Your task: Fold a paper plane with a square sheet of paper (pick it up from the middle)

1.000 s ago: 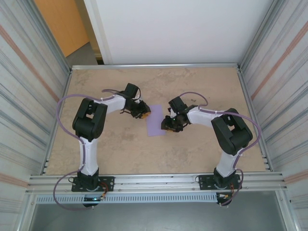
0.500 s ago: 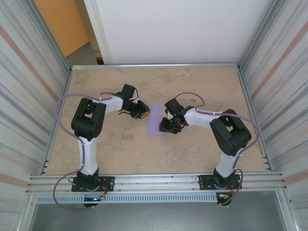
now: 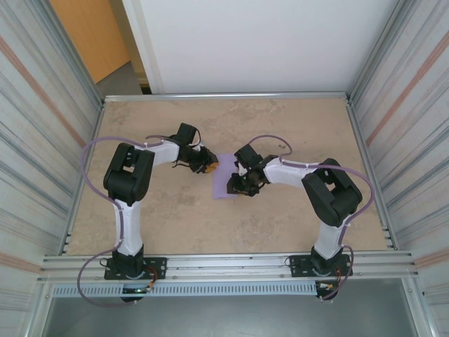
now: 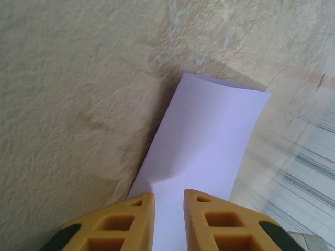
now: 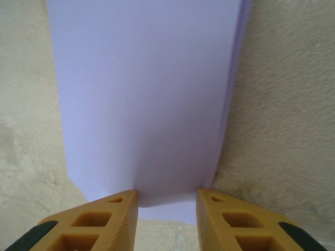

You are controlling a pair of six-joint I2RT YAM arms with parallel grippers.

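The left arm (image 3: 128,184) and right arm (image 3: 330,191) are wearing black joint housings and white shells; lilac cables (image 3: 85,165) are looping alongside; orange-yellow fingers (image 4: 118,222) are showing hollow cells.

Plain pale lilac showing on the square sheet of paper (image 5: 141,94), bench (image 3: 295,119) showing mottled beige, left tool (image 4: 168,197) and right tool (image 5: 166,194) showing orange-yellow, left arm (image 3: 130,175) and right arm (image 3: 330,193) wearing black and white, cable (image 3: 85,163) trailing purple, side wall (image 3: 35,105) showing grey ribbing with orange stripes.
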